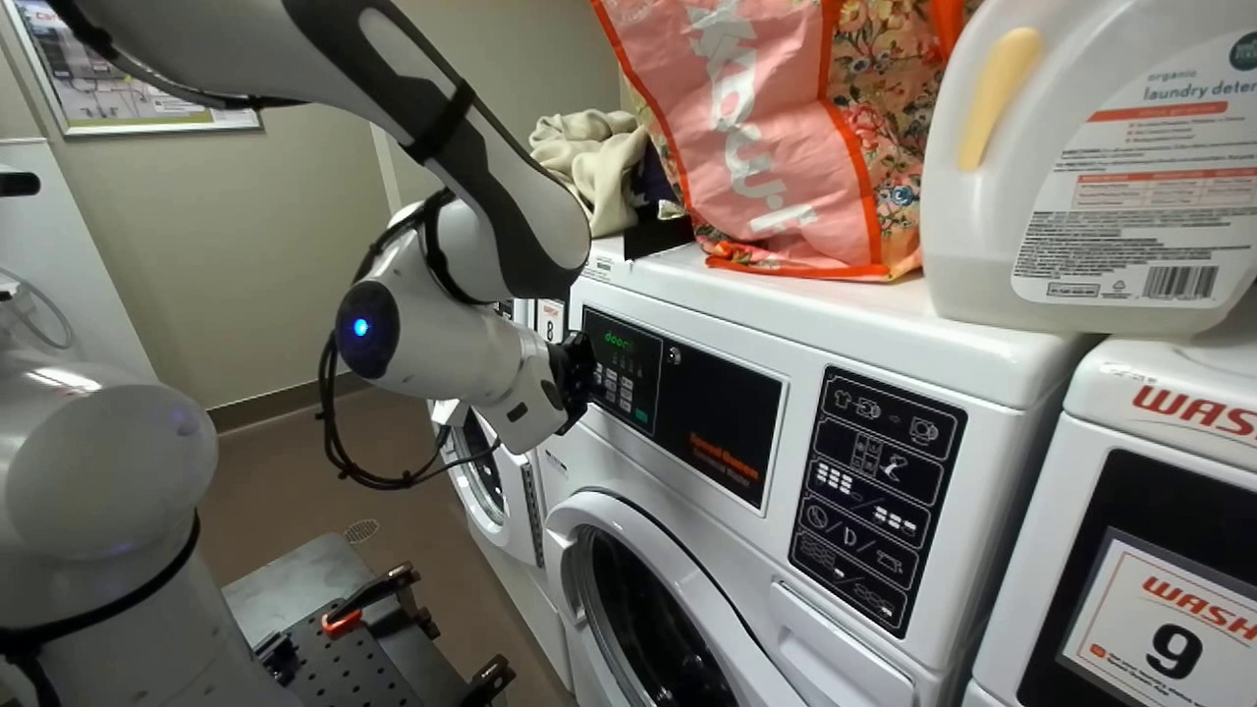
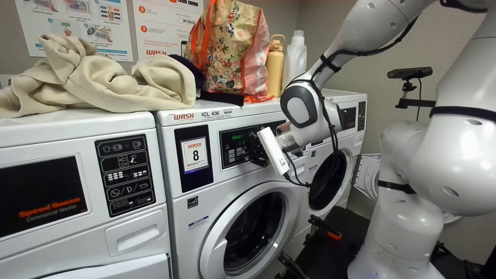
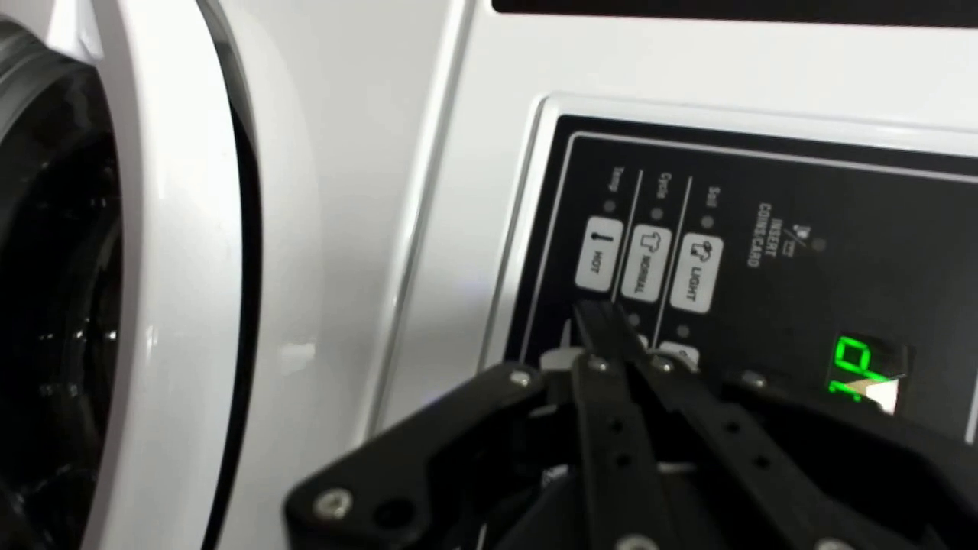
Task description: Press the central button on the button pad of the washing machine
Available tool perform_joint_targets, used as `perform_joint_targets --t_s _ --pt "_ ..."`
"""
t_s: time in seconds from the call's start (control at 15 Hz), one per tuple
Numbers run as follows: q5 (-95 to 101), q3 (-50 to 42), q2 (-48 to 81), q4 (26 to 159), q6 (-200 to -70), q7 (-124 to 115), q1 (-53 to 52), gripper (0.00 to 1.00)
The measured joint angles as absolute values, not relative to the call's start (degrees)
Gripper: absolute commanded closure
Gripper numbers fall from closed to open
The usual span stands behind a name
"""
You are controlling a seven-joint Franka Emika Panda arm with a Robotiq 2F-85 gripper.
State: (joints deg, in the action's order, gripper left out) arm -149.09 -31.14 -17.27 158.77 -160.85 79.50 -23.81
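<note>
Pincer [image 3: 610,327], its fingers drawn together, stood at the button pad [image 2: 235,149] above the round door [image 2: 252,230] of washing machine 8 [image 2: 229,185], partly hiding white buttons [image 3: 682,352] in the wrist view. A green display [image 2: 237,137] glowed; whether the tips touched a button could not be told.

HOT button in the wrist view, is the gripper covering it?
No, the whole HOT button shows uncovered, just beyond the gripper.
</note>
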Motion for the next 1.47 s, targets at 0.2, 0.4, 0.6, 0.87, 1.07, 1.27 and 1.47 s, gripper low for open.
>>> perform_joint_targets --t_s 0.2,0.4,0.6,0.87,1.07,1.27,1.47 --pt "-149.1 -33.0 -17.7 158.8 -160.9 79.7 -25.6 1.00" --pt "-149.1 -34.4 -18.8 158.8 -161.7 80.9 -27.0 1.00" --pt "-149.1 -36.2 -20.9 158.8 -165.2 82.1 -30.5 1.00" --pt "-149.1 -38.2 -24.2 158.8 -171.4 82.2 -34.7 1.00" --pt "-149.1 -38.4 -26.2 158.8 -174.2 82.2 -33.5 1.00" --pt "-149.0 -38.4 -27.6 158.8 -175.3 83.2 -30.1 1.00" --pt "-149.0 -39.3 -29.4 158.8 -176.1 85.2 -28.5 1.00"
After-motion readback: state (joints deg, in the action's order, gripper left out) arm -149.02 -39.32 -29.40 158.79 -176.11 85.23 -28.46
